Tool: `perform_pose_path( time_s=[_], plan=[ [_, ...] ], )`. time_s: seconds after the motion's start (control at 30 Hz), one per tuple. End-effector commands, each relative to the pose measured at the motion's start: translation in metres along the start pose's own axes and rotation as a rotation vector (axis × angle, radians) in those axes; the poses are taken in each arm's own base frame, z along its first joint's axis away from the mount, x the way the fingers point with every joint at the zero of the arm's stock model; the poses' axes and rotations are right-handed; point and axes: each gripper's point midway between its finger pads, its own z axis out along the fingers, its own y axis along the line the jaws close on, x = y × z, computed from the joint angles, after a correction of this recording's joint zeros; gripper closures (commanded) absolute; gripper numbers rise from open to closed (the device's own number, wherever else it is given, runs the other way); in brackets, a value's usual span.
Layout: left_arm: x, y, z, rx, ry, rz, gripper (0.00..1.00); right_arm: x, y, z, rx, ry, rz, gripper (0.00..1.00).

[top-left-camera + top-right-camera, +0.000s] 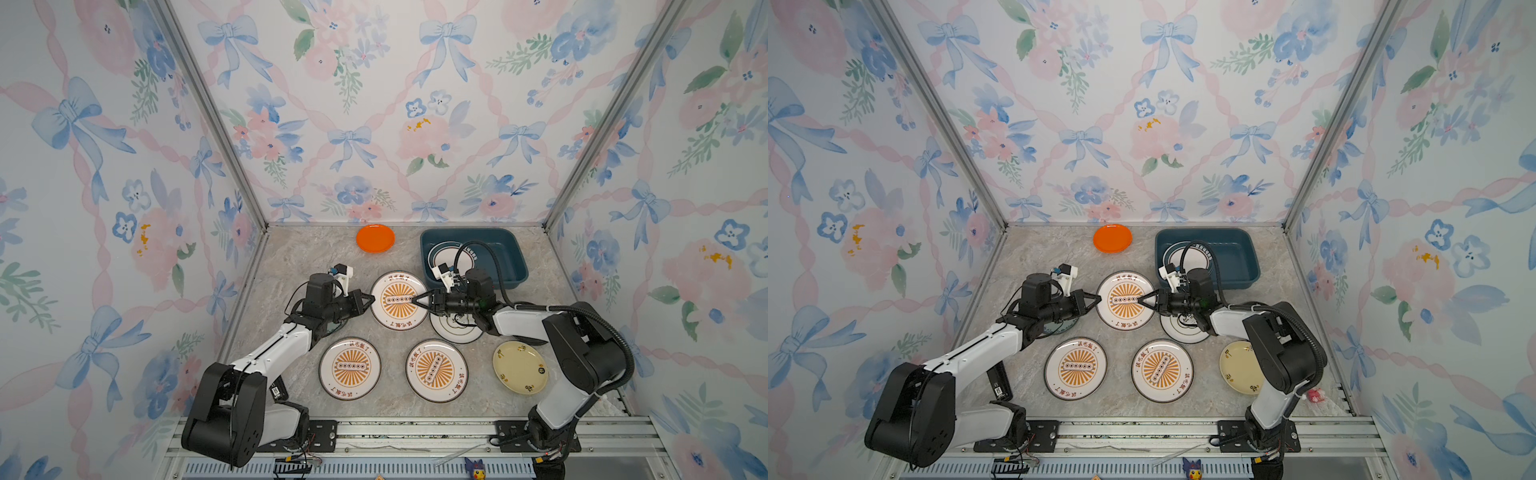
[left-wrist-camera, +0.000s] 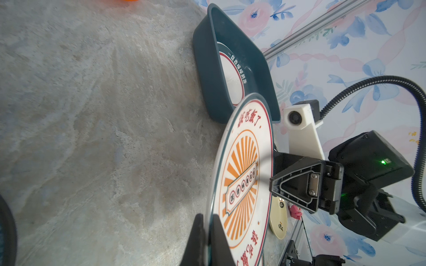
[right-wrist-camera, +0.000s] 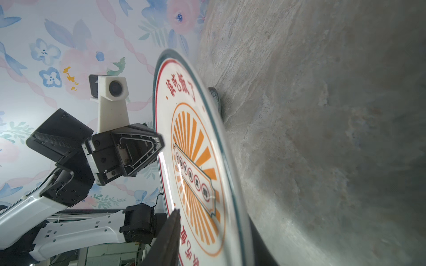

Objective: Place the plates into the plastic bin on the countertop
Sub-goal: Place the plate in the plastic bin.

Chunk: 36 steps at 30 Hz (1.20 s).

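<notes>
Sunburst plate (image 1: pixel 398 300) pinched at its rim by left gripper (image 1: pixel 372 300) — right gripper (image 1: pixel 416 300) straddles opposite rim, grip unclear.

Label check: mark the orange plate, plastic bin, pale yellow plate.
orange plate (image 1: pixel 375 238), in a top view, centre.
plastic bin (image 1: pixel 508 257), in a top view, bare floor.
pale yellow plate (image 1: pixel 519 368), in a top view, centre.

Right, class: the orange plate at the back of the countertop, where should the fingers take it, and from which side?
Probably pinch the orange plate by its rim at the near edge, coming from the front. It lies flat on the countertop, so only the raised rim gives a hold, and the back wall stands close behind its far edge.
</notes>
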Motion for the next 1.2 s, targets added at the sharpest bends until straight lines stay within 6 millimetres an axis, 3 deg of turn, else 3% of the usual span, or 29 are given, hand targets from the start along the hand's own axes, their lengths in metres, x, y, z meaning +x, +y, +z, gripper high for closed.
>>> perform_pose_path(
  time_s=[0.0,0.17,0.47,0.67,0.87,1.03,1.17],
  plan=[
    [-0.012,-0.015,0.002,0.045,-0.018,0.055,1.0,0.001,0.019,0.004,-0.097,0.014,-0.034,0.74],
    [-0.01,-0.011,0.004,0.034,-0.014,0.051,0.97,0.002,0.014,0.006,-0.076,0.021,-0.024,0.98],
    [-0.011,-0.009,0.004,0.018,-0.019,0.05,0.7,0.005,0.007,-0.001,0.055,0.052,-0.066,1.0],
    [-0.011,-0.007,0.002,-0.008,-0.023,0.069,0.42,-0.002,0.003,-0.02,0.261,0.081,-0.134,1.0],
    [-0.014,-0.003,-0.003,-0.058,-0.046,0.093,0.04,-0.033,0.012,-0.051,0.359,0.032,-0.147,1.0],
    [-0.012,0.004,-0.002,-0.087,-0.041,0.089,0.02,-0.077,0.012,-0.096,0.441,-0.093,-0.115,1.0],
    [-0.012,0.008,0.0,-0.103,-0.032,0.084,0.02,-0.111,-0.006,-0.138,0.531,-0.212,-0.045,1.0]
  ],
)
